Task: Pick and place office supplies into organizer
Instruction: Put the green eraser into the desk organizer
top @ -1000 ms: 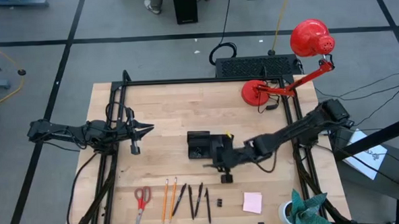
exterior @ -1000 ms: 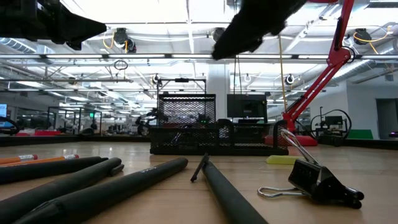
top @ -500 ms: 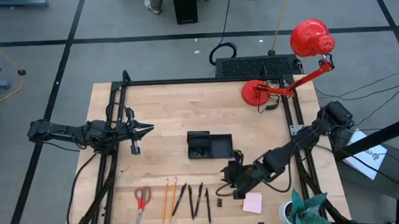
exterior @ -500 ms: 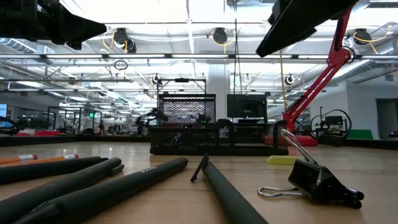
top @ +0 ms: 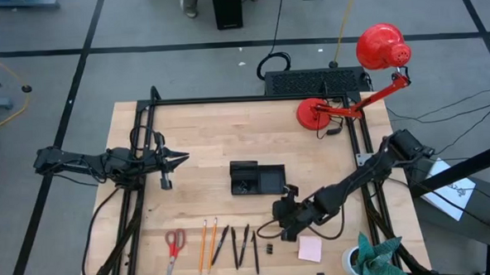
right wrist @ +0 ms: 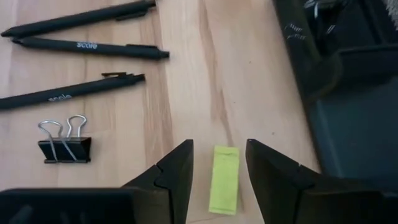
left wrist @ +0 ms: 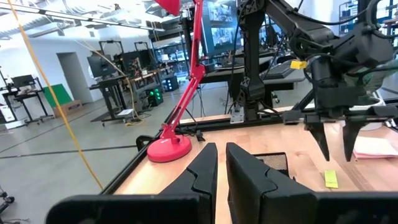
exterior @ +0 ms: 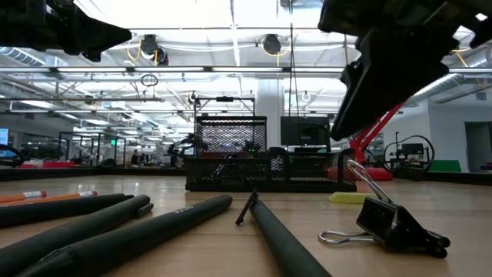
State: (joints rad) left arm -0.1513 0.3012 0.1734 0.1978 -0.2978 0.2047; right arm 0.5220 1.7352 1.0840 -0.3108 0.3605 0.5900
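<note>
wooden desk holds the black organizer. just beside it lies the small yellow-green piece, right under the right tool, whose open fingers sit on both long sides of it. left tool waits far off, fingers nearly together, holding nothing.

One camera looks straight down on the bench; another sits level at its surface (facing the room). Each wrist camera peers closely past its own pincer; both catch the yellow-green piece under the right pincer.
</note>
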